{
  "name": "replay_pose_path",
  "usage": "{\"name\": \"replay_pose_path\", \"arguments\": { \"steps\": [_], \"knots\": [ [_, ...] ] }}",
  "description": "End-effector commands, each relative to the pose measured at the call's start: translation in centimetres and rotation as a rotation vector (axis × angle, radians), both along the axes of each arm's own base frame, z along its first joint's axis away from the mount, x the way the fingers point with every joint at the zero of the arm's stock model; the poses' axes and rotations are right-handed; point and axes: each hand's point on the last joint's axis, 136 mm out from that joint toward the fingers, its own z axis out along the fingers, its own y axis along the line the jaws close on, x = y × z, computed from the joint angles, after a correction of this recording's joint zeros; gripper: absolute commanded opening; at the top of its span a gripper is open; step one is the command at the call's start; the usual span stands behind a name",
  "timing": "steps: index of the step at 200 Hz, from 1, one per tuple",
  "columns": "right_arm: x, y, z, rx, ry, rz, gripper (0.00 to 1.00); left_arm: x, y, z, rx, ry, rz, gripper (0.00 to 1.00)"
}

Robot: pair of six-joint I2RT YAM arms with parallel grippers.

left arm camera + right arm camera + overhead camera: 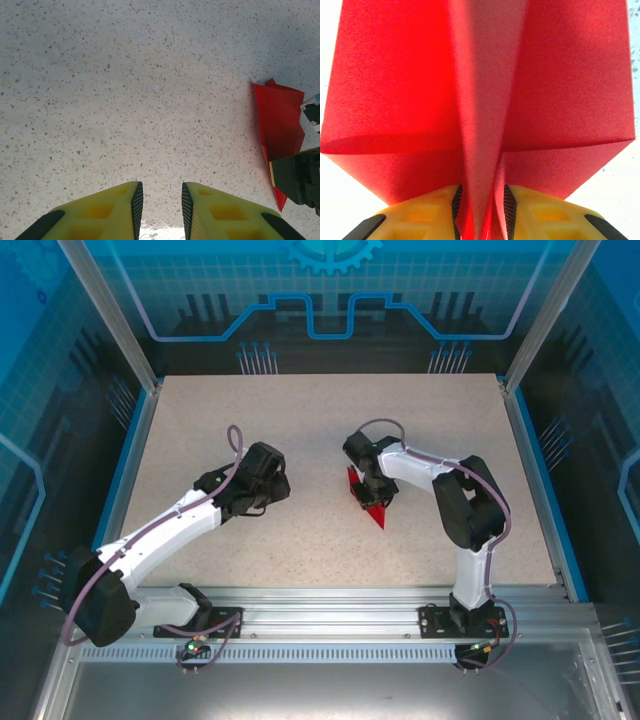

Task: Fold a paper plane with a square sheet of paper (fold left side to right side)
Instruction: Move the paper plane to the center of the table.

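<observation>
On the desk (300,420), right fingers (456,202) stand parted astride the plane (395,75); left fingers (136,205), nine o'clock, parted too. Pulling away may snag creases.

No legible lettering, number, brand or label appears on any surface in the three views. The only sign-like mark is a pale blue gear emblem (333,252) printed at the top centre of the translucent blue back panel (200,290), above an angular circuit-style line pattern. Neither the emblem nor the pattern carries characters.
</observation>
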Motion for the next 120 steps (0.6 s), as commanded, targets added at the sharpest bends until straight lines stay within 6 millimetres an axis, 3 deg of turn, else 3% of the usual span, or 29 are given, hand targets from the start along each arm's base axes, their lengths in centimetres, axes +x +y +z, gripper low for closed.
{"name": "replay_pose_path", "arguments": {
  "steps": [1,35,83,120],
  "knots": [
    [-0.1,-0.7,-0.8,-0.025,0.017,0.0,0.23,-0.7,0.9,0.1,0.018,0.003,0.017,0.31],
    [0.8,-0.7,1.0,-0.031,-0.017,-0.008,0.1,-0.8,1.0,0.7,0.004,-0.025,0.013,0.34],
    [4.1,-1.0,3.9,-0.044,-0.049,-0.136,0.09,-1.2,1.3,2.0,-0.006,-0.067,-0.001,0.49],
    [7.5,0.1,4.1,-0.083,-0.065,-0.185,0.1,-1.7,1.7,2.0,0.0,-0.069,-0.007,0.58]
  ]
}}
